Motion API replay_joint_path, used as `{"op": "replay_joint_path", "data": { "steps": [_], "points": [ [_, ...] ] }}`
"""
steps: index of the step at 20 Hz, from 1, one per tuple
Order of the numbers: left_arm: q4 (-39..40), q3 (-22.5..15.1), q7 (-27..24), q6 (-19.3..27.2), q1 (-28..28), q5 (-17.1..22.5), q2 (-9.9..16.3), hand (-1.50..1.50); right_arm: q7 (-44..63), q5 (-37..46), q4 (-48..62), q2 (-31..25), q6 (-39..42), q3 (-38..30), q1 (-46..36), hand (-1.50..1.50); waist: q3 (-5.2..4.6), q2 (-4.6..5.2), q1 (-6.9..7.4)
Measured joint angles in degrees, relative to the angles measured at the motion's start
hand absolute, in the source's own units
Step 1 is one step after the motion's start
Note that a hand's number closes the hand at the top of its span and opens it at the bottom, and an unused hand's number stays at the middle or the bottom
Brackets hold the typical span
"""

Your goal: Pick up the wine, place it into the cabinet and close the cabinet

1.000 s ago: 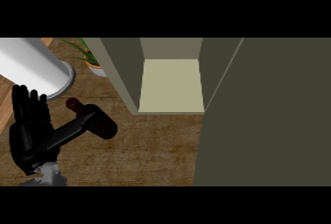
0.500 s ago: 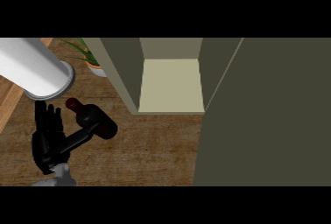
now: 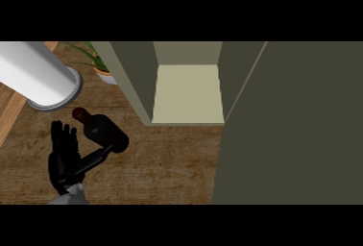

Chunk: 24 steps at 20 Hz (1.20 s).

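Wine bottle (image 3: 102,129) stands on the counter (image 3: 163,163) left of the open cabinet (image 3: 188,96). Left hand (image 3: 67,158) has slid closer, fingers straight, thumb touching the bottle's base; grasp not yet made.

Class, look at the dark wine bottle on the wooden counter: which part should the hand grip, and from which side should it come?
Probably the wide body of the dark wine bottle, approached from the left, where the black left hand is already alongside with its thumb touching the bottle. The bottle stands upright, so its narrow red-capped neck points toward the camera and the round body offers a surface to curl around. The open cabinet lies to its right.
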Motion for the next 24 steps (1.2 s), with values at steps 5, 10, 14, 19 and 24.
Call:
{"op": "replay_joint_path", "data": {
  "steps": [5, 10, 14, 19, 24],
  "points": [
    [7.9, 0.1, -6.4, -3.1, -0.9, 2.2, -0.2, -1.50, 1.9, 0.1, 0.2, 0.1, -0.7, -0.5, -2.8, -1.50, -0.01, 0.01, 0.04],
    [18.4, 1.7, -12.7, -7.2, -4.1, 4.2, 0.0, -1.50, 2.7, 0.7, -0.2, 0.6, -1.2, 0.8, -3.0, -1.50, -0.02, 0.02, -0.10],
    [25.5, 4.1, -16.9, -11.0, -7.3, 7.1, 0.1, -1.50, 2.1, 0.9, -0.5, 0.9, -0.8, 1.7, -1.9, -1.50, -0.02, 0.04, -0.22],
    [33.3, 5.5, -21.7, -15.8, -10.6, 8.5, 0.3, -1.50, 0.9, 0.8, -0.4, 0.4, 0.6, 0.4, -0.5, -1.50, -0.01, 0.06, -0.24],
    [40.4, 6.6, -25.1, -19.4, -14.6, 9.1, 1.9, -1.50, 0.7, 0.7, -0.5, 0.6, 1.1, 0.1, 0.1, -1.50, 0.08, 0.01, -0.25]
  ]
}}
